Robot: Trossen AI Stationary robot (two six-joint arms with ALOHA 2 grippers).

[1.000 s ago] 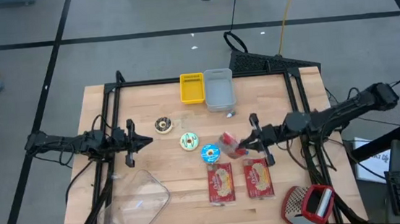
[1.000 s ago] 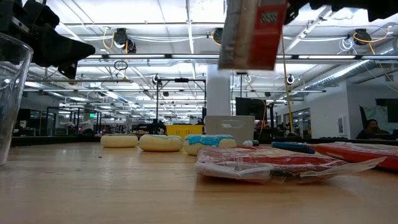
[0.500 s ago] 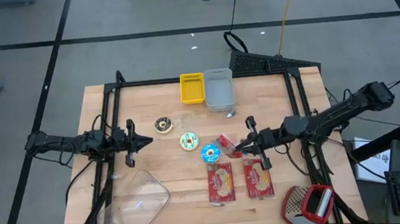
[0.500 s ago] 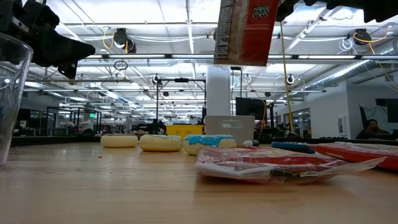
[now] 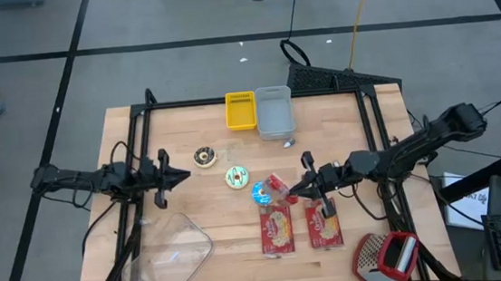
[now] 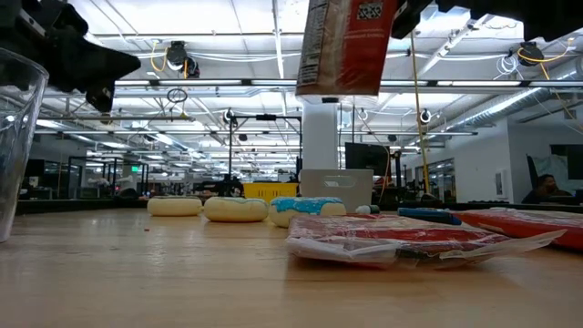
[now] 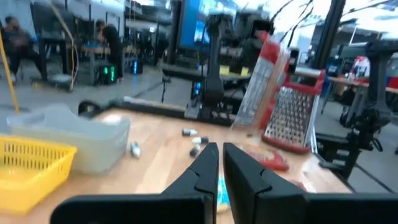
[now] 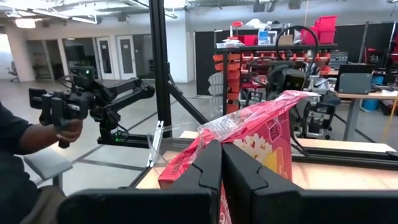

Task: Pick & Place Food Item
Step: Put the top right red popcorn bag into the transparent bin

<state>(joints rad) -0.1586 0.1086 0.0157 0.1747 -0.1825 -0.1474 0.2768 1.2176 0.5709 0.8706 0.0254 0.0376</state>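
My right gripper (image 5: 297, 189) is shut on a red snack bag (image 5: 277, 183) and holds it in the air over the middle of the table, by the blue-iced donut (image 5: 262, 192). In the low view the bag (image 6: 346, 46) hangs high above the board. Two more red packets (image 5: 276, 227) (image 5: 324, 223) lie flat near the front edge. A green-iced donut (image 5: 236, 176) and a brown one (image 5: 204, 156) rest on the wood. My left gripper (image 5: 184, 175) waits shut over the table's left part, holding nothing. My right gripper pinches the bag between its two fingers at its crinkled upper end (image 8: 211, 138). The fingers come about level from the table's right side. The bag (image 8: 267, 140) hangs below the fingers, lifted clear of the table, roughly upright.
A yellow basket (image 5: 241, 110) and a grey bin (image 5: 274, 111) stand at the far edge. A clear plastic container (image 5: 174, 256) sits at the near left corner and a red-handled grater (image 5: 388, 256) at the near right. A person stands in the room beyond the table (image 8: 25, 162).
My right gripper has moved toward the table's left edge with the bag, closer to the blue-iced donut. The bag stays hanging, clear of the table.
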